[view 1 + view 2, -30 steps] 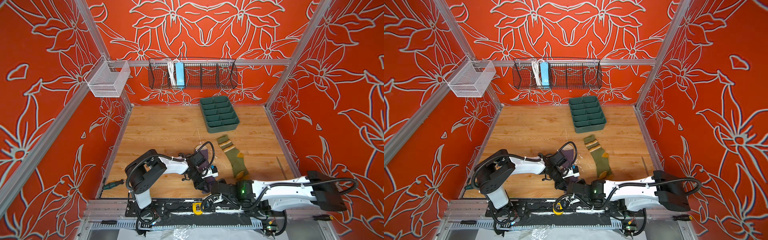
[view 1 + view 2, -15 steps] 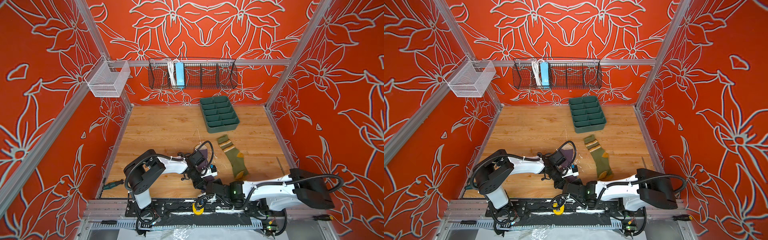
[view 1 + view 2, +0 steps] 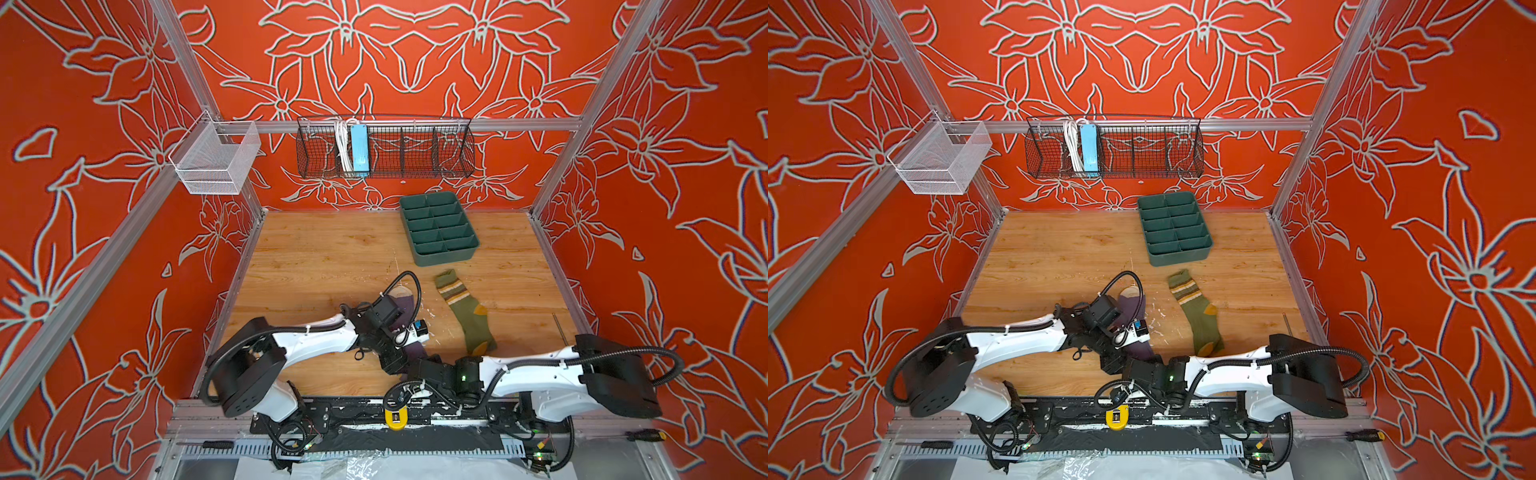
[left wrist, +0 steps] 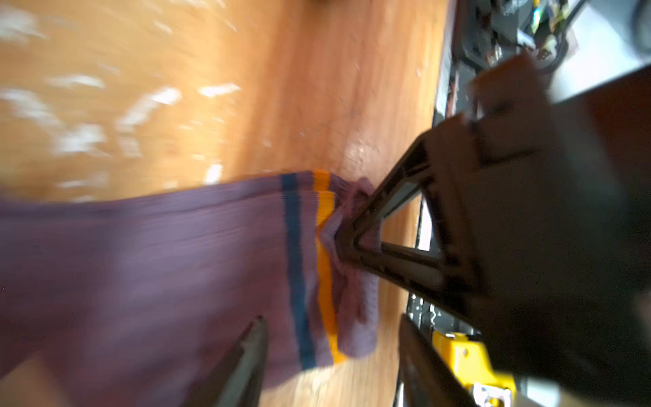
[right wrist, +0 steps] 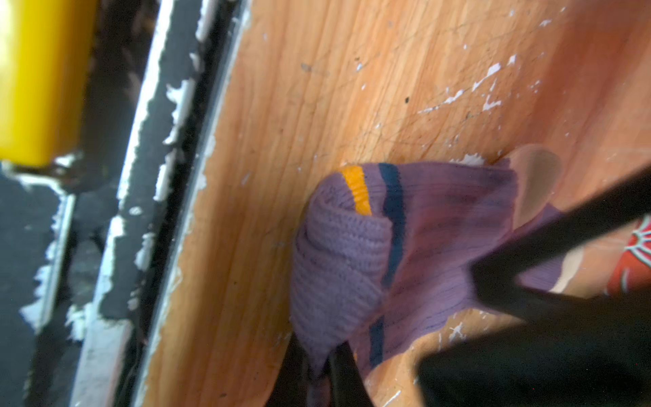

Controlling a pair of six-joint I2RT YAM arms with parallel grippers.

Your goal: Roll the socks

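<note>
Top views, purple sock (image 3: 402,300): it lies on the wooden table (image 3: 332,257) near the front edge with its cream toe pointing toward the back. The left arm's wrist covers most of it.
Top views, olive green sock (image 3: 465,318): it lies flat to the right of the purple sock and apart from it. Its striped cuff points toward the green tray (image 3: 444,259).
Top views, grippers: the left gripper (image 3: 390,359) and right gripper (image 3: 415,368) meet at the near end of the purple sock. Their jaws are too hidden here to read.
Left wrist, left gripper (image 4: 331,334): the picture is blurred. Its 2 fingers (image 4: 246,366) stand apart over the cuff end with its navy and yellow stripes.
Left wrist, right gripper (image 4: 340,239): its tips are together, pinching the cuff edge just past the yellow stripe.
Right wrist, purple sock (image 5: 338,267): the cuff is folded over into a small roll on the table near its front edge.
Right wrist, right gripper (image 5: 331,370): it is clamped on that fold.
</note>
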